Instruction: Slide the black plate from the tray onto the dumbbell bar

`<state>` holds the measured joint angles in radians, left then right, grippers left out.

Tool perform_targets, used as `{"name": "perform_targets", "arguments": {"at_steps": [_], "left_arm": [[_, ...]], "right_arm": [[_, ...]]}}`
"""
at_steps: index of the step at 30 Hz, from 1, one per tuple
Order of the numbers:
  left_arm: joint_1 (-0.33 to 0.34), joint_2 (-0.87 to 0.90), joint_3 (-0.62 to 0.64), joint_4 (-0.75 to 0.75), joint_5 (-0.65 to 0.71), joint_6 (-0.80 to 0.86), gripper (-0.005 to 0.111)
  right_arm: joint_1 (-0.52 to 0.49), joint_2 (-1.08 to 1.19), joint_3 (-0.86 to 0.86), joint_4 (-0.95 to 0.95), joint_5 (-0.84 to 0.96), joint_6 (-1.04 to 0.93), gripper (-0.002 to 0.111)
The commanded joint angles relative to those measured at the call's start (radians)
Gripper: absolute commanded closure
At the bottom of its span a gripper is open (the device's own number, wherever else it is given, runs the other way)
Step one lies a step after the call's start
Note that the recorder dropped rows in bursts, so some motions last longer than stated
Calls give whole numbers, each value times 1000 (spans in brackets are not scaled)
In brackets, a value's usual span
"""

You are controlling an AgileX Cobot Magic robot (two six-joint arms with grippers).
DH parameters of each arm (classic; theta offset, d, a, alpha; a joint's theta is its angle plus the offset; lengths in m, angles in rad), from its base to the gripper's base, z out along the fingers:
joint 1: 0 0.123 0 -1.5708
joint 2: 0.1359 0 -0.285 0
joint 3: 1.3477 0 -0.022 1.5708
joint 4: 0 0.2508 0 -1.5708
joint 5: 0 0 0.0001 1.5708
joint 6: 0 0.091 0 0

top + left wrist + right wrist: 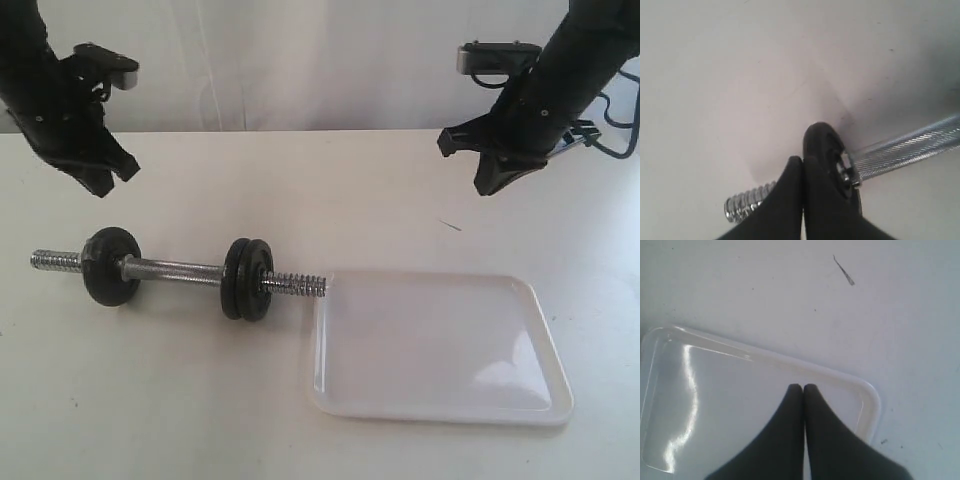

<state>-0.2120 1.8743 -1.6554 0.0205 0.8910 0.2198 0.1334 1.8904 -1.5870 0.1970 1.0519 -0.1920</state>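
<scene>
Both arms are up off the counter [330, 190] here. The left gripper [802, 160] is pressed fully closed with nothing in it, hovering above the far-left disc [110, 266] on the dumbbell bar [175, 268]. The right gripper [803, 386] is closed too and empty-handed, hanging over a corner of the tray [440, 416]. And the black plate [262, 282]? It's on the bar, standing upright, the outer one of the pair at the tray end, snug against its neighbour disc [236, 278]. The bar's threaded tip pokes out to just about meet the tray's rim.
</scene>
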Motion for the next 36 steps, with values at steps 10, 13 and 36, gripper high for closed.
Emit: {"name": "perform_targets", "arguments": {"at_steps": [10, 13, 36], "left_arm": [[199, -14, 1, 51, 302, -318, 107], [208, -14, 1, 56, 328, -318, 107], [208, -435, 152, 54, 330, -268, 107]], "right_arm": [[-155, -13, -5, -76, 104, 11, 108], [-155, -13, -4, -100, 104, 11, 108], [-155, -516, 155, -102, 108, 6, 108]]}}
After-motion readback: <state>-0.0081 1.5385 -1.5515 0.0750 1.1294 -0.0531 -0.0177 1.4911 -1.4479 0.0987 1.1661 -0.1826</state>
